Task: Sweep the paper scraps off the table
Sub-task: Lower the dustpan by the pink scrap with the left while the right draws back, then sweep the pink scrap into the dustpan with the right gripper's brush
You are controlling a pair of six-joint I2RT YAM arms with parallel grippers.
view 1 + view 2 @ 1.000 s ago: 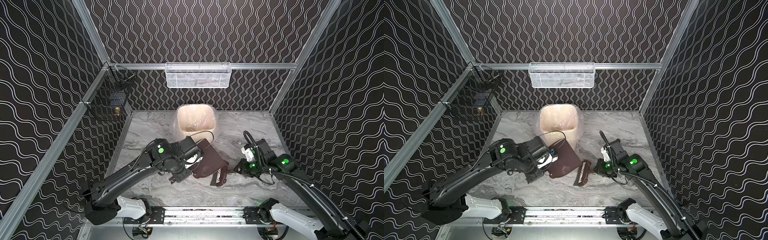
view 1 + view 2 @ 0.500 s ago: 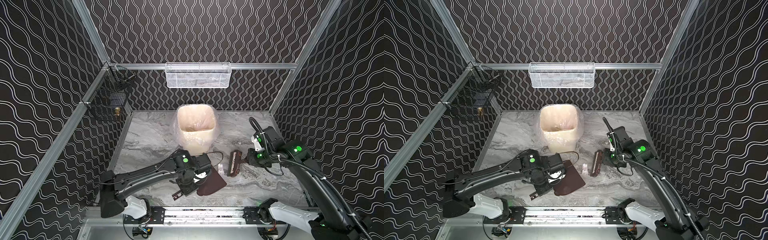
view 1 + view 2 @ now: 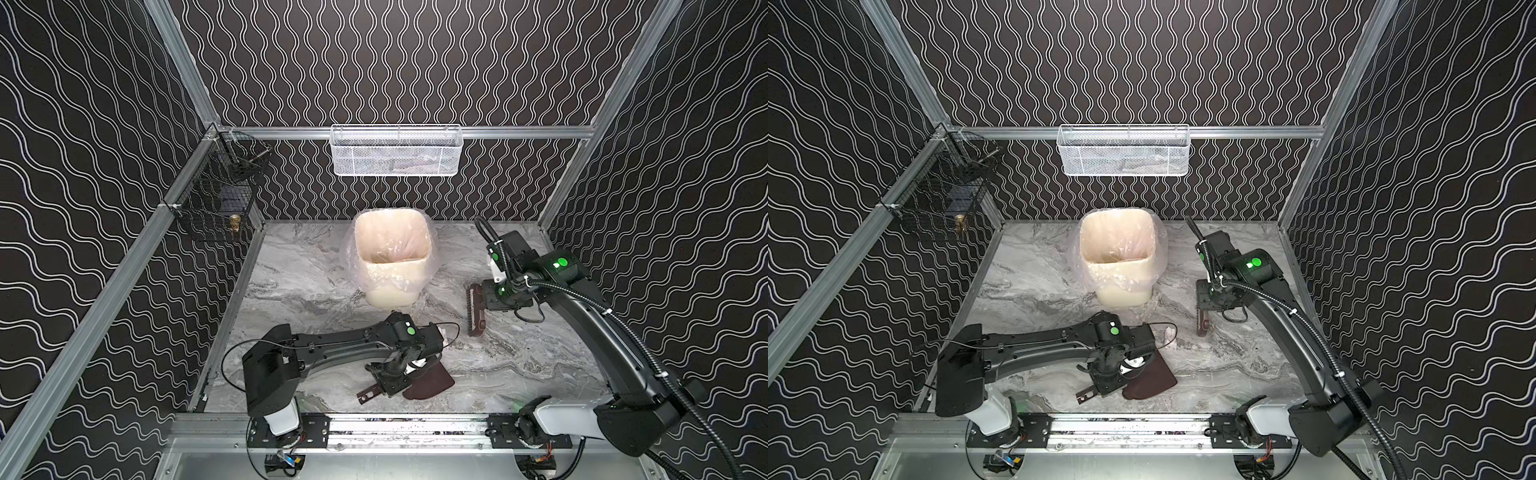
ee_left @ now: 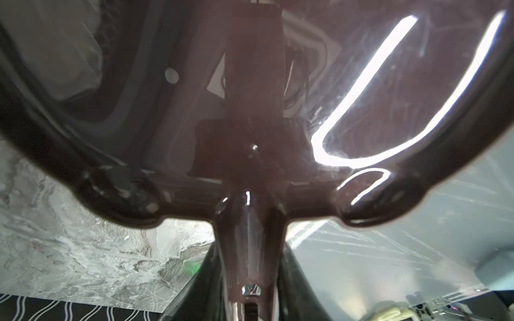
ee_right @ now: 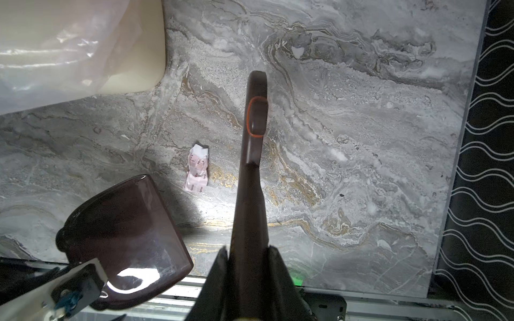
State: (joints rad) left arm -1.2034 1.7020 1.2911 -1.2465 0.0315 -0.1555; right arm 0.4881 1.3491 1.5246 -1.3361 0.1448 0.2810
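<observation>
One paper scrap [image 5: 197, 169], pinkish-white with print, lies on the marble table [image 3: 519, 365] between the two tools, touching neither; it also shows as the scrap [image 3: 444, 334] and scrap [image 3: 1169, 336] in both top views. My left gripper [image 3: 392, 382] [image 3: 1106, 380] [image 4: 250, 250] is shut on the handle of a dark maroon dustpan [image 3: 432, 384] [image 4: 250, 111] [image 5: 122, 222], low near the front edge. My right gripper [image 3: 498, 295] [image 3: 1214, 297] [image 5: 249, 251] is shut on a maroon brush [image 3: 475, 309] [image 5: 251, 180], right of the bin.
A cream bin [image 3: 390, 249] with a clear liner stands at the back middle of the table. A white mesh basket [image 3: 395, 151] hangs on the back rail and a black wire basket [image 3: 216, 195] on the left rail. An aluminium rail [image 3: 415, 424] runs along the front.
The left arm has brought the dustpan from beside the bin down to the front of the table. The right arm has carried the brush back and to the right, uncovering the scrap.
</observation>
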